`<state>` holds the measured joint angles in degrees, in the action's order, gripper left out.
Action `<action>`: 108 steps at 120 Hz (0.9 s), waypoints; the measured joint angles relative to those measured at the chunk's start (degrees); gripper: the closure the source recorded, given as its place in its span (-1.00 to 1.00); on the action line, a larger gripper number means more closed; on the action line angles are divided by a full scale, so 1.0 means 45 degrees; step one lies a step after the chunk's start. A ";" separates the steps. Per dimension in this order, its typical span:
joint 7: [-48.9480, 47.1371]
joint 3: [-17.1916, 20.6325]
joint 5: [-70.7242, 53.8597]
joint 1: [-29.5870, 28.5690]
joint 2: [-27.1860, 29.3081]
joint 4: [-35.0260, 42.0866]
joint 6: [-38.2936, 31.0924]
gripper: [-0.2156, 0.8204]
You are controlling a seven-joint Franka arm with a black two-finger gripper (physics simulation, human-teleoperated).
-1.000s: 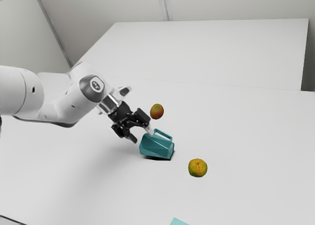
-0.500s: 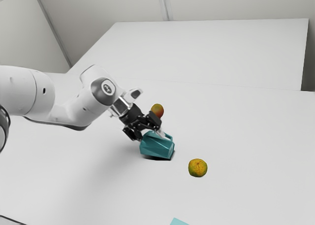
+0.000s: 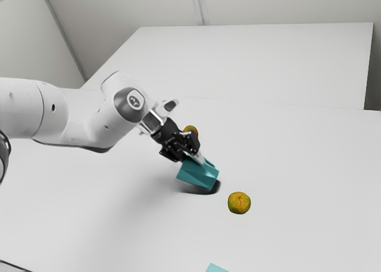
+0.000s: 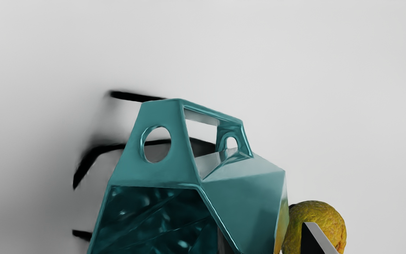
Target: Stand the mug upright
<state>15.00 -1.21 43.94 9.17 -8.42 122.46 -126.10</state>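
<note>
My gripper (image 3: 191,157) is at the raised end of the teal mug (image 3: 198,174), beside its handle. The mug is tilted on its side, its mouth end off the table and its base end low. In the wrist view the mug (image 4: 245,197) shows its dark mouth and angular handle. My gripper (image 4: 268,243) stands open around part of the mug's wall: one fingertip (image 4: 310,240) is outside, apart from the wall, and a dark strip just inside the rim looks like the other finger. Its tip is mostly hidden.
A yellow-green fruit (image 3: 239,203) lies beyond the mug's base end on the white table (image 3: 297,153). An orange-red fruit (image 3: 190,130) is just behind the gripper. A light blue piece (image 3: 216,268) shows at the near edge.
My gripper has moved toward the exterior view's right, onto the mug. In the last half second the mug has tilted, its mouth end rising, and shifted slightly right. The fruits have stayed put.
</note>
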 joint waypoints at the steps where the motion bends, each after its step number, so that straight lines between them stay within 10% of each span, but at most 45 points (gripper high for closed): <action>1: -0.0005 0.0002 -0.0005 0.0001 0.0001 -0.0020 -0.0002 0.40; 108: -0.0633 -0.0051 -0.0924 0.0563 0.0208 -0.0542 -0.0232 0.86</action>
<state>12.15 -1.44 39.78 11.70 -7.48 120.02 -127.15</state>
